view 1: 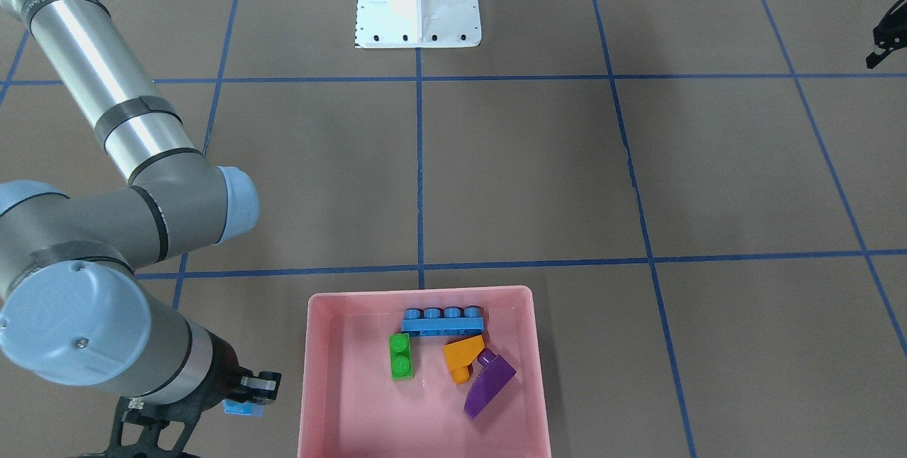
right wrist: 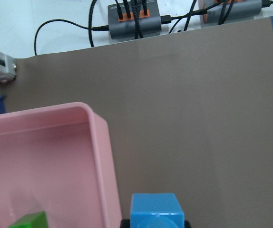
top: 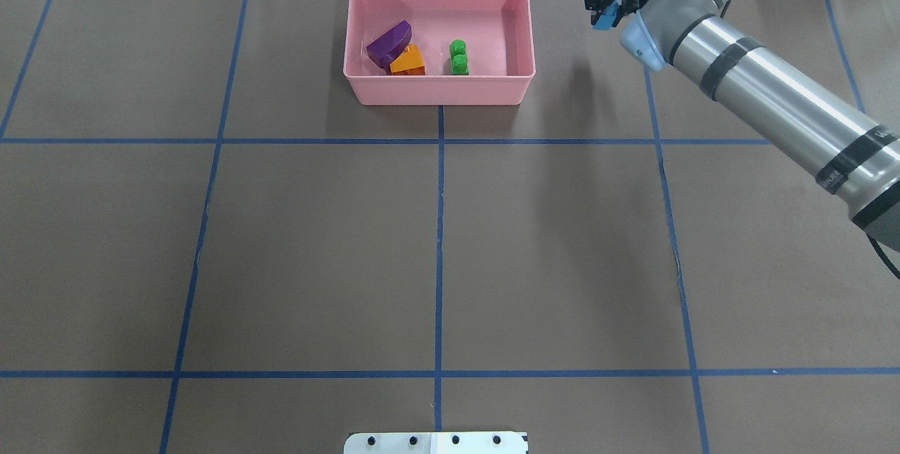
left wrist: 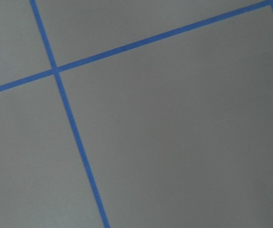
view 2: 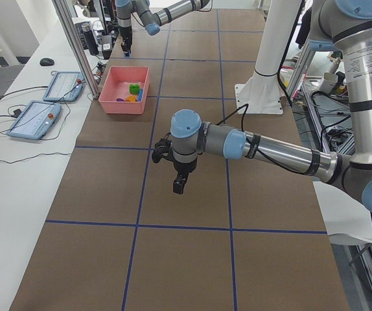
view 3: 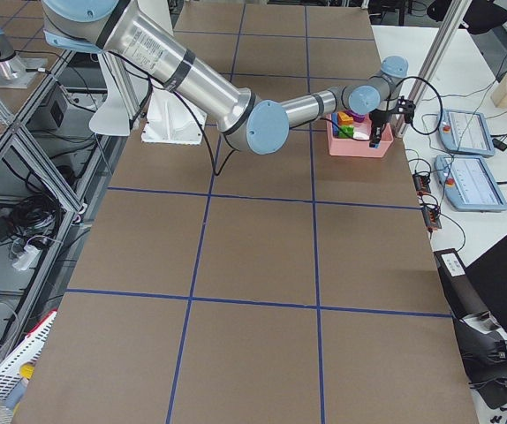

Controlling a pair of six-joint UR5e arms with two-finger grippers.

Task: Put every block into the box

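Right claw (top: 603, 13) is clamping the tiny blue brick (right wrist: 156, 211) just outside the box (top: 439, 92). Left claw (view 1: 884, 34) is getting cropped at the edge, can't tell its state.

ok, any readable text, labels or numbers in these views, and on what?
No text reads clearly.
White print on the right arm's black band: too small to read.
Tablet screens: too small.
Pink box, the blocks in it, tiny blue block in the right gripper: no print visible.
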